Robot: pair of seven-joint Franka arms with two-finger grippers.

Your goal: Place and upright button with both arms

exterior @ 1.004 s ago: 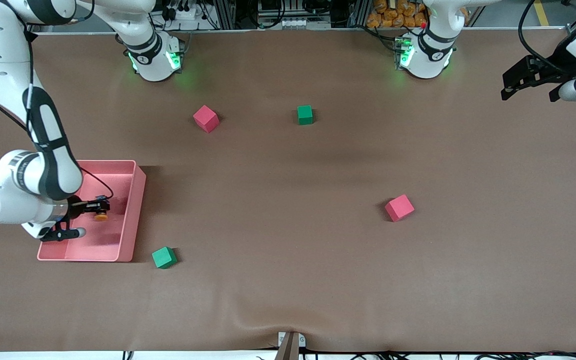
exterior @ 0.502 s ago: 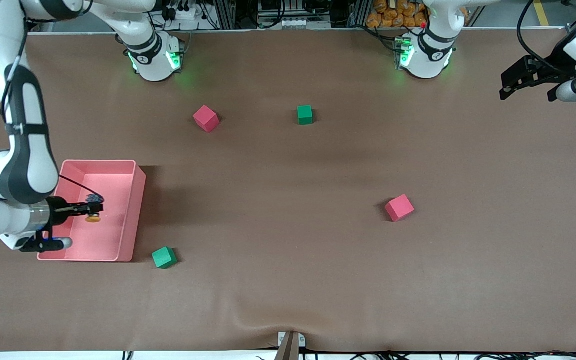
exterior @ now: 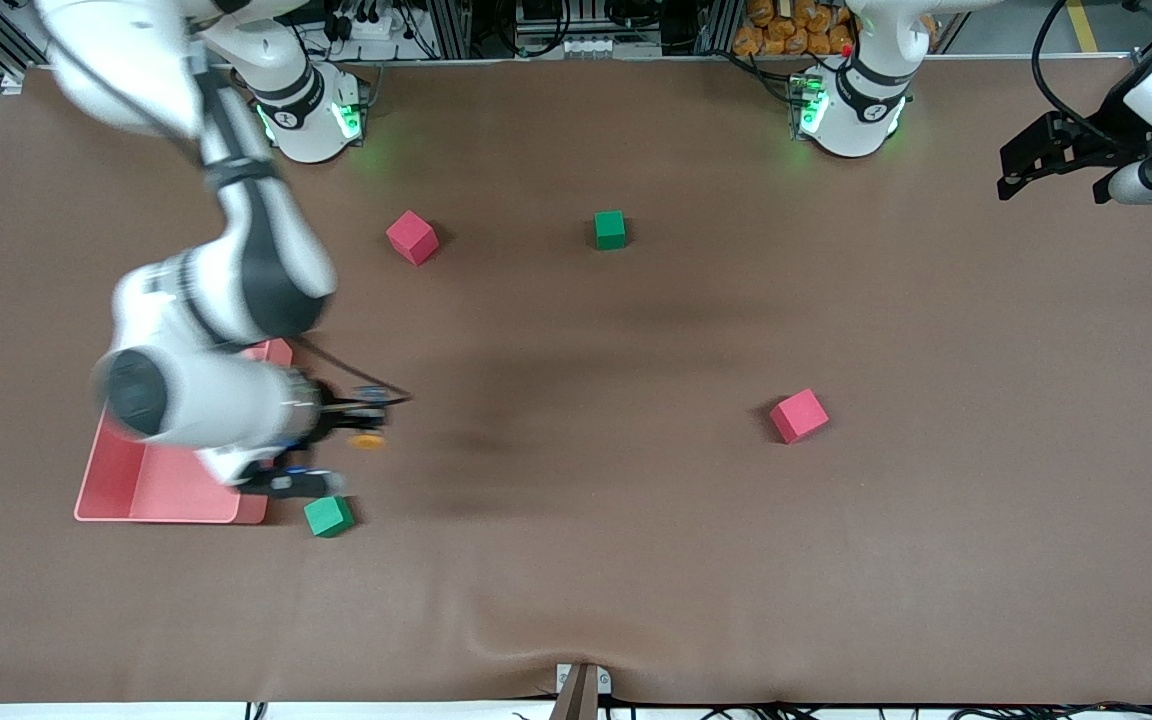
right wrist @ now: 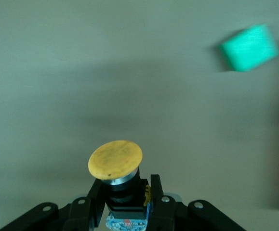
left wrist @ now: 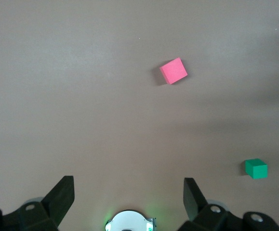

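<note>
Two white jointed arms work at the brown-covered table [exterior: 636, 560]. The right gripper [exterior: 361, 420] hangs over bare tabletop just beside the shallow pink plastic tray [exterior: 161, 490], on the tray's side toward the left arm's end of the table. Its jaws are closed on the black blocky body of the small push-button with the round orange cap [exterior: 367, 439]; in the right wrist view the button [right wrist: 116, 162] sits clamped between the black fingers [right wrist: 87, 208], its cap sticking out past the fingertips. The button is held in the air, outside the tray.

A green foam cube [exterior: 328, 515] rests on the table close to the tray's corner nearest the front camera, and it also shows in the right wrist view [right wrist: 249, 47].

The left gripper [exterior: 1056, 160] waits well away from the tray, over the left arm's end of the table, its jaws spread wide and holding nothing [left wrist: 128, 197]. Below it, well apart from the tray, lie a pink foam cube [left wrist: 173, 70] and a second green foam cube [left wrist: 256, 168]. Another pink foam cube [exterior: 412, 237] lies farther from the front camera than the tray.
</note>
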